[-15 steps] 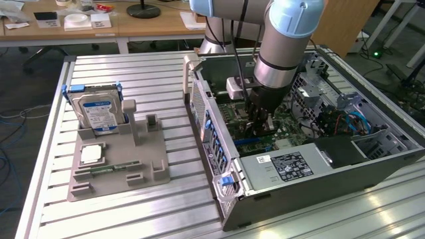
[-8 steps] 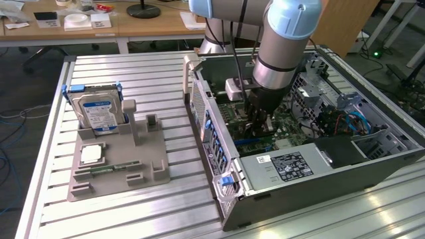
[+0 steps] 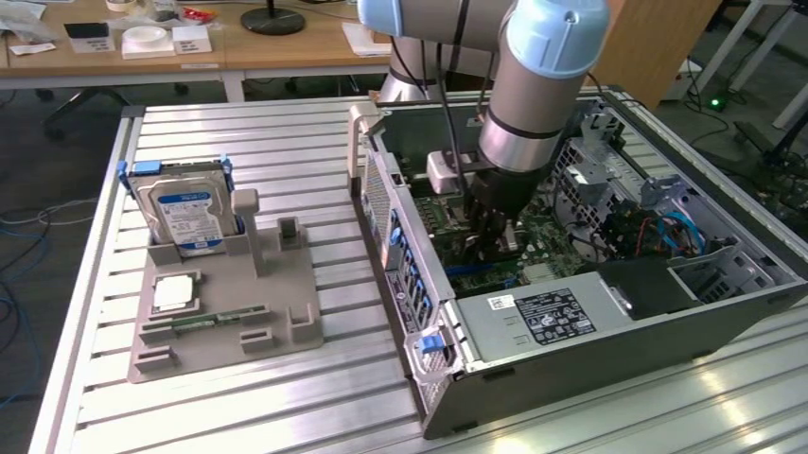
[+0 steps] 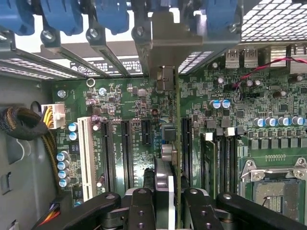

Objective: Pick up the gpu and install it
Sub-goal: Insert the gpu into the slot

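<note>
I have the gripper (image 4: 168, 206) down inside the computer case (image 3: 606, 322), its fingers (image 4: 140, 211) pinching the gpu (image 4: 173, 143) edge-on, upright over the motherboard (image 4: 120, 110). The card's metal bracket (image 4: 165, 43) stands against the case's rear wall among the blue slot clips (image 4: 112, 14). To seat it well, I judge the edge must stay parallel with the black expansion slot (image 4: 186, 148) and descend square, without tilt.

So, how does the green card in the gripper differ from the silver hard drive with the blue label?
The green gpu card is clamped in the gripper inside the computer case; the silver hard drive stands in the grey holder outside it. The card is thin; the drive is thicker. Both stand on edge.
</note>
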Tool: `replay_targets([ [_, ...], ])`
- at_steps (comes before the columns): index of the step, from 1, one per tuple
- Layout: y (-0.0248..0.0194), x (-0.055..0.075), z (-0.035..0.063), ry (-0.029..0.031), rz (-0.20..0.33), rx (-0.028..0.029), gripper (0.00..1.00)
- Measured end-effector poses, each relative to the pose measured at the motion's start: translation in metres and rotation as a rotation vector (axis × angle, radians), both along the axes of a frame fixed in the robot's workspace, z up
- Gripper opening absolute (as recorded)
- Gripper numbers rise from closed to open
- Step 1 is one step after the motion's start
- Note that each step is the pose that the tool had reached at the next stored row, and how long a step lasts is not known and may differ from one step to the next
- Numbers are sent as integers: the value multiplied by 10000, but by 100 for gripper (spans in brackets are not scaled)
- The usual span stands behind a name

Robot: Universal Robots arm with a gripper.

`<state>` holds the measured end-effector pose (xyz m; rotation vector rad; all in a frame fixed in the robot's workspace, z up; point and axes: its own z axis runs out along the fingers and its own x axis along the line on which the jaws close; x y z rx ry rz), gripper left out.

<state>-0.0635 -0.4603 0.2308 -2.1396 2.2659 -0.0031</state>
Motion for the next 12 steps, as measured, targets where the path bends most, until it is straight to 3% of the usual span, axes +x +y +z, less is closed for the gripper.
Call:
replay_targets([
  [12, 0, -25, -20, 0, 0, 1, 28],
])
